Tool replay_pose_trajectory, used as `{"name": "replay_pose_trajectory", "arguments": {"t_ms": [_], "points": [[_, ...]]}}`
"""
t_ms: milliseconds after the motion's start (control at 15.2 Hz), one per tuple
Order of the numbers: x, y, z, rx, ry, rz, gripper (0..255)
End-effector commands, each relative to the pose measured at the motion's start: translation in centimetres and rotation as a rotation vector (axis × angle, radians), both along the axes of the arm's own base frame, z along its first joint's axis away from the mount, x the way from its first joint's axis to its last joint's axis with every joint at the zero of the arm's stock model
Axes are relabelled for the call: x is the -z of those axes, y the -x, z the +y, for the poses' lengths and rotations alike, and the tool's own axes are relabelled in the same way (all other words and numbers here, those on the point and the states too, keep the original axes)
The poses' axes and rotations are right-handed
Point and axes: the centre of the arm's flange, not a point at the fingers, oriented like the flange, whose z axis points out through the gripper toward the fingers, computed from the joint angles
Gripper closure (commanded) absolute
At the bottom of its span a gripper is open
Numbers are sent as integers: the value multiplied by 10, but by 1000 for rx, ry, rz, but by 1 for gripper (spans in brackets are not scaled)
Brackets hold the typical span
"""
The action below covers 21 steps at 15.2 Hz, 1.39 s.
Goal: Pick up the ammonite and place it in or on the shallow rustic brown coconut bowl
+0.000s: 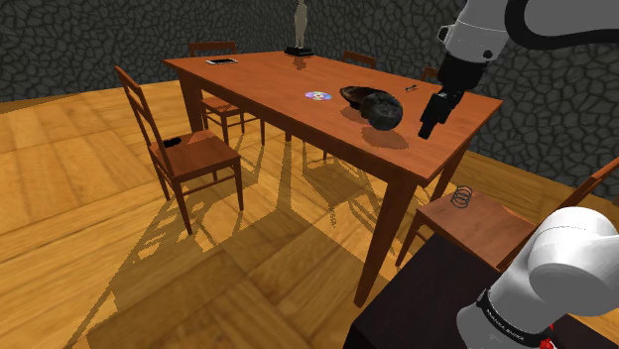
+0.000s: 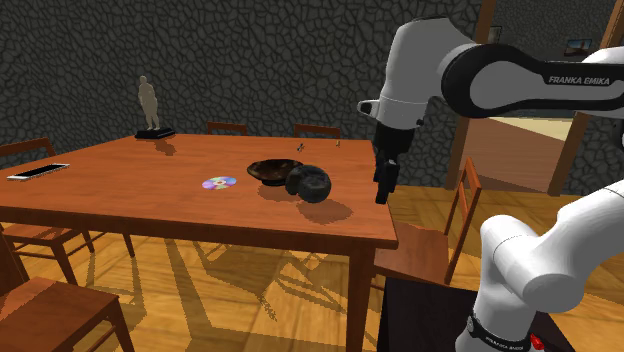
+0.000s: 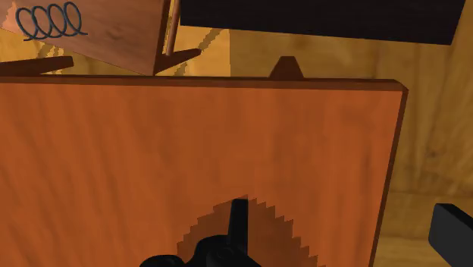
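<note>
The wooden desk (image 1: 260, 81) carries a shallow dark bowl (image 1: 353, 95) toward its right end in the shoulder view. The dark, round ammonite (image 1: 383, 113) sits on the desk, touching the bowl's near side. The black tool (image 1: 429, 129) hangs above the desk just right of the ammonite, its fingers apart and empty. A small disc (image 1: 316, 96) lies left of the bowl.

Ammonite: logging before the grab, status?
Claw open, empty, off to one side of ammonite. Ammonite on table, beside bowl. Nothing between claw and ammonite.
</note>
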Motion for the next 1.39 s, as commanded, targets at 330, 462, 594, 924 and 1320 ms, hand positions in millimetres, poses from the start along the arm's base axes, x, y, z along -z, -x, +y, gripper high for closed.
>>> {"name": "replay_pose_trajectory", "arguments": {"t_ms": [330, 462, 594, 924, 1320], "points": [[4, -46, -22, -151, 80, -60, 0], [5, -65, -29, -212, 112, -84, 0], [5, -85, -34, -272, 144, -107, 0], [1, -136, -43, -424, 224, -167, 0], [6, -177, -47, -532, 282, -210, 0]]}}
